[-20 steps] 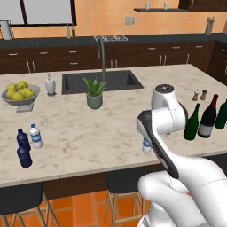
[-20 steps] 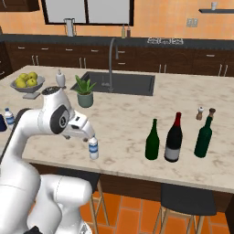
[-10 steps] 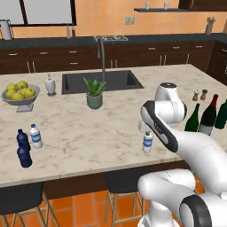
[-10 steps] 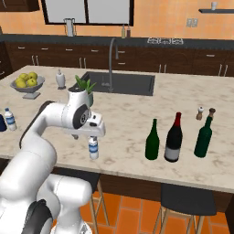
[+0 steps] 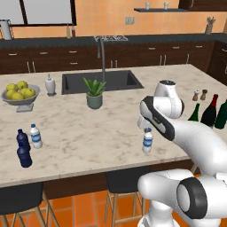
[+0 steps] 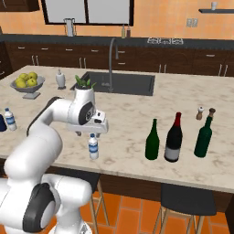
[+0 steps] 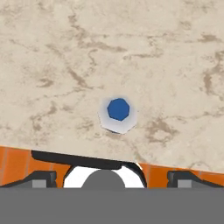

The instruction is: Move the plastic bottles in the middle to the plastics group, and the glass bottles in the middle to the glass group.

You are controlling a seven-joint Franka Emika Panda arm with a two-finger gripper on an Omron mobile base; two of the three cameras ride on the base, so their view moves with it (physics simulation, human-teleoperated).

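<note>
Pincer, jaws spread wide and holding nothing, poised directly above a clear water bottle standing upright near the front edge of the marble surface; seen from above, its blue cap lies between the fingertips.

Clear blue-capped bottle upright, counter's near edge

no text can be read on any label.
</note>
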